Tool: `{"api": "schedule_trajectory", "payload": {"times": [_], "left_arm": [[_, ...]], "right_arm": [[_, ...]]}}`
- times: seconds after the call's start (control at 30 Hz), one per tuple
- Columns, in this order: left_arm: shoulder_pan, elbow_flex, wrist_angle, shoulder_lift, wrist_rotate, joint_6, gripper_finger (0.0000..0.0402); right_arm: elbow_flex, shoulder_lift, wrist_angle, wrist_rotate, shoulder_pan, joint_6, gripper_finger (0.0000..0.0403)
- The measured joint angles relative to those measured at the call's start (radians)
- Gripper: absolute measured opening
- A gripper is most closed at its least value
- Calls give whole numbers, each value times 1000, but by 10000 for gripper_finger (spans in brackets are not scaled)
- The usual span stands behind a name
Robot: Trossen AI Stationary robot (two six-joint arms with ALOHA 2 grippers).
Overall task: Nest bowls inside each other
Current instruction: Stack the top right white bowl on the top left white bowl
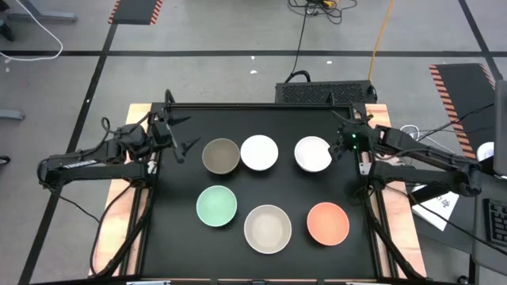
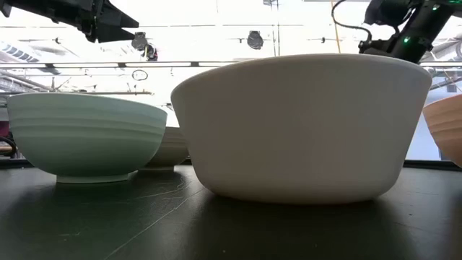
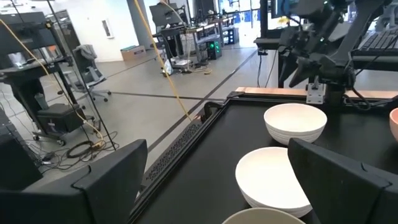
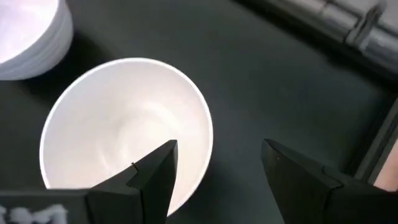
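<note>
Six bowls stand on their bases on the black table. In the far row are the grey-brown bowl [image 1: 221, 155], a white bowl [image 1: 259, 153] and a second white bowl [image 1: 313, 153]. In the near row are the mint green [image 1: 216, 205], cream-beige [image 1: 268, 228] and salmon-orange [image 1: 328, 223] bowls. My left gripper [image 1: 184, 133] is open and empty, in the air left of the grey-brown bowl. My right gripper [image 4: 219, 146] is open above the right white bowl's right rim [image 4: 202, 134]. One finger is over the bowl's inside and one is outside it.
The table [image 1: 170, 237] has a raised frame along its edges. Wooden boards run along its left and right sides. A black box with cables [image 1: 321, 91] sits behind the far edge. The low view shows the mint [image 2: 86, 137] and cream-beige [image 2: 299, 126] bowls close up, both arms high above.
</note>
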Motion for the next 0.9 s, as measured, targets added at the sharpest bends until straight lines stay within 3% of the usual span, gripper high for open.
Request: {"api": "schedule_trajectory", "payload": {"times": [0.13,0.37,0.9], "left_arm": [[0,0,0,0,-1,-6,392],[0,0,-13,0,0,-9,392],[0,0,-30,0,0,-12,392]], "right_arm": [[2,52,-8,-116,-55,-6,224],[2,142,6,-167,-135,-52,224],[2,345,39,-191,-178,-104,224]]}}
